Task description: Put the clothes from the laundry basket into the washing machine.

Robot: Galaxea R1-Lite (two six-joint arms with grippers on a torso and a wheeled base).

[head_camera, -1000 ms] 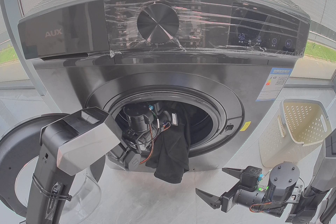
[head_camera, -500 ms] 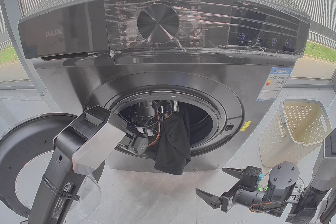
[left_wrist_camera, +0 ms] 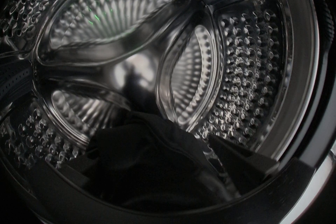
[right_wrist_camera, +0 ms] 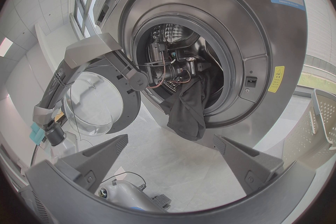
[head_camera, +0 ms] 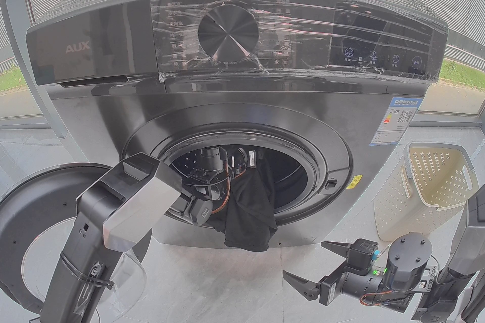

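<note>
The garment (head_camera: 251, 208) hangs lengthwise over the lip of the drum (left_wrist_camera: 245, 60), upper end at the left gripper (right_wrist_camera: 204, 67), which is opening; the spread right gripper (head_camera: 302, 258) is well apart, right.

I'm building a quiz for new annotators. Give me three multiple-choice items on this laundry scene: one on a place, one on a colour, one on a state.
1. Where is the black garment?
A) wholly inside the drum
B) draped over the washing machine opening's lower rim, hanging outside
C) flat on the floor

2. What colour is the laundry basket?
A) blue
B) cream
C) red

3. What state is the right gripper in?
A) open, empty
B) shut on the garment
C) shut, empty

Answers: 1 B, cloth hangs down past the rim; 2 B, its perforated walls are cream; 3 A, its jaws stand apart with nothing between.
</note>
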